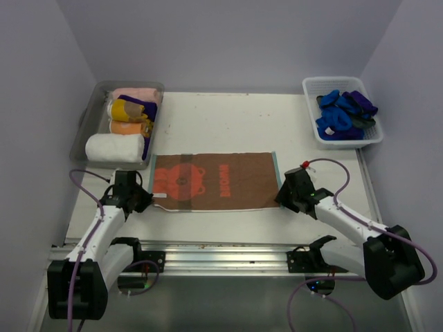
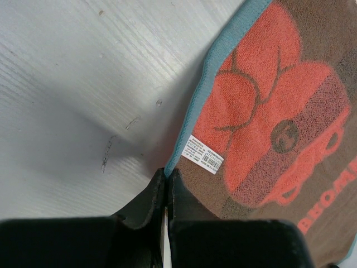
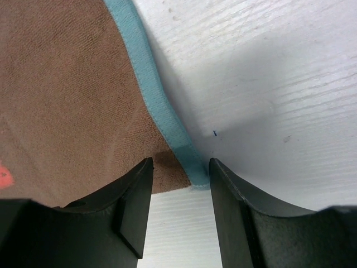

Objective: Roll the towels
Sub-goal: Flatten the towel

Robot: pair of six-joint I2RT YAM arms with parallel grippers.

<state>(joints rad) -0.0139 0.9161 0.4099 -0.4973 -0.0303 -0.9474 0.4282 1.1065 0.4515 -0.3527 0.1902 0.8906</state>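
The left tool (image 2: 167,174) has its fingers together at the near left corner of the brown towel (image 1: 221,181). The fingers of the right tool (image 3: 179,164) stand apart around the near right corner. The towel lies flat on the bench (image 1: 228,121).

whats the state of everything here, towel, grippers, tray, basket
brown towel, spread flat on the table, not rolled
left gripper, shut, tips at the towel's near-left corner
right gripper, open, jaws either side of the towel's near-right corner
tray, holding rolled towels
white towel, rolled, at the tray's near end
basket, filled with loose blue and purple towels
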